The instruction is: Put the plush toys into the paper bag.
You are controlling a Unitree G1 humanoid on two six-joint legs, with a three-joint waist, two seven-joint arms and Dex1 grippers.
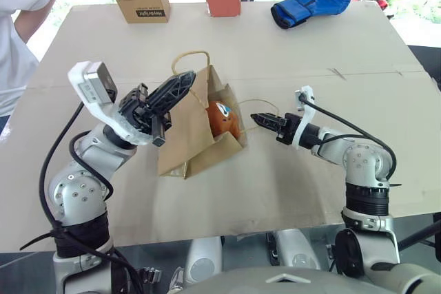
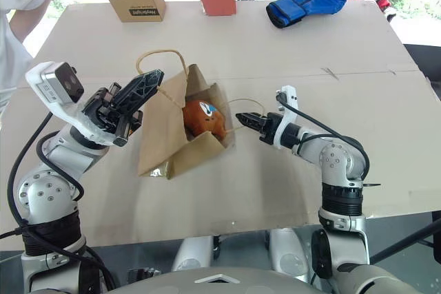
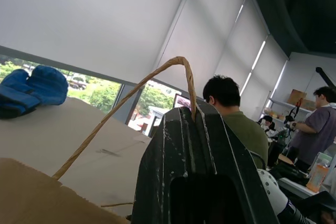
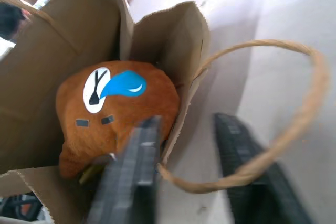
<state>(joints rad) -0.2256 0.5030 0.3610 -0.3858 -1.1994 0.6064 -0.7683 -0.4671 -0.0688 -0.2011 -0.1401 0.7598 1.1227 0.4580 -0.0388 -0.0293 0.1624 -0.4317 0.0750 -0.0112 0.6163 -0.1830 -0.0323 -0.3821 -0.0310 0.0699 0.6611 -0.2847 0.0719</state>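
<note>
- The left gripper (image 1: 167,94) is clamped tight on a cord handle of the paper bag (image 1: 185,135), so that side is held up off the worktop (image 1: 289,53).
- The plush toy (image 1: 222,120) is sat inside the bag's open mouth, between both sets of fingers.
- The right gripper (image 1: 265,121) is seen just beside the mouth, fingers open, nothing gripped.

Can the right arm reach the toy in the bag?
Probably yes. The toy lies in the bag's open mouth, facing the right end effector, with just a loop handle between them.
</note>
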